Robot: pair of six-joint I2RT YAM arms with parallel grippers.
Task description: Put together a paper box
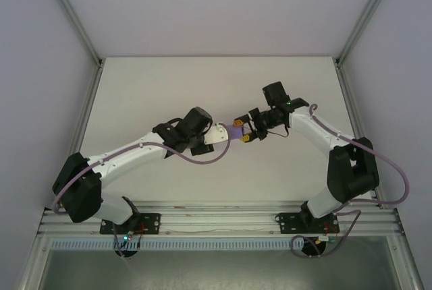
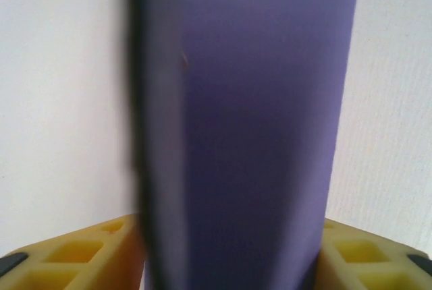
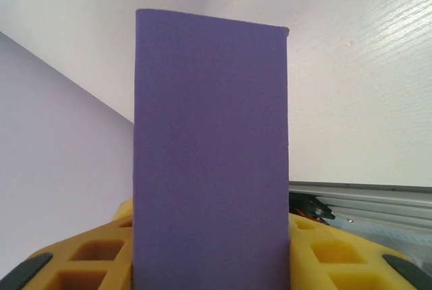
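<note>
The paper box (image 1: 235,130) is a small purple folded piece held above the middle of the table between both arms. My left gripper (image 1: 226,133) reaches it from the left and my right gripper (image 1: 244,135) from the right. In the left wrist view the box (image 2: 243,135) stands as a tall, blurred purple slab, and my left gripper (image 2: 229,230) has a yellow finger pressed against each side of it. The right wrist view shows one flat rectangular face of the box (image 3: 210,155), sharp and upright, with my right gripper (image 3: 210,233) shut on its lower part.
The white table (image 1: 169,88) stretches bare behind and beside the arms. Aluminium frame posts (image 1: 88,94) run along its left and right edges. A metal rail (image 1: 223,219) with the arm bases lies along the near edge.
</note>
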